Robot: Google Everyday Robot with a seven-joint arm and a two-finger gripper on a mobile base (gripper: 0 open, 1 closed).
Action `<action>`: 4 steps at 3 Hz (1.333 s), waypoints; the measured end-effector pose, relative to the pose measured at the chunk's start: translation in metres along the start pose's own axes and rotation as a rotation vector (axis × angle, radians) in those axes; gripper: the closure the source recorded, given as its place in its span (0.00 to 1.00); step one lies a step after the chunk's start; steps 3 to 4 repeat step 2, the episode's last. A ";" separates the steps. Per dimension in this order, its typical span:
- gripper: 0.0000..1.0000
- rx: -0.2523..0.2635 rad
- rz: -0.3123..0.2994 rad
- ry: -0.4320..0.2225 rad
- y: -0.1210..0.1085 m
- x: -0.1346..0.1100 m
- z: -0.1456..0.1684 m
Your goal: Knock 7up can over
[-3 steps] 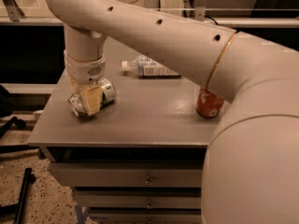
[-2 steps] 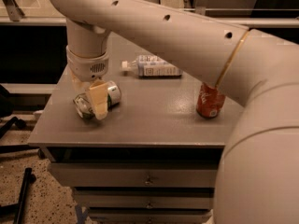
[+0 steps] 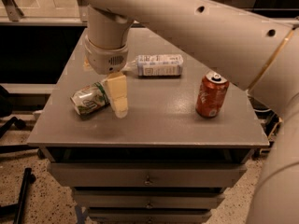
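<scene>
The 7up can, white and green with a silver end, lies on its side near the front left of the grey tabletop. My gripper hangs from the thick white arm and sits just to the right of the can, touching or nearly touching its end, low over the tabletop. It holds nothing that I can see.
A clear plastic bottle with a pale label lies on its side behind the gripper. A red-orange cola can stands upright at the right. The table's front edge is close below the can, with drawers under it.
The gripper has shifted from over the can to its right side. The can lies on its side throughout. The view has not moved.
</scene>
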State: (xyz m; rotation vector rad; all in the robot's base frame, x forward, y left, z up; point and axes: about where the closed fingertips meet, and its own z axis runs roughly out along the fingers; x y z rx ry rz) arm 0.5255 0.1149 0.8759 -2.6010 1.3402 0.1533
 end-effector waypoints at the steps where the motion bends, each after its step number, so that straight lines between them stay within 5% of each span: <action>1: 0.00 0.033 0.070 -0.009 0.024 0.023 -0.015; 4: 0.00 0.039 0.090 -0.008 0.030 0.031 -0.018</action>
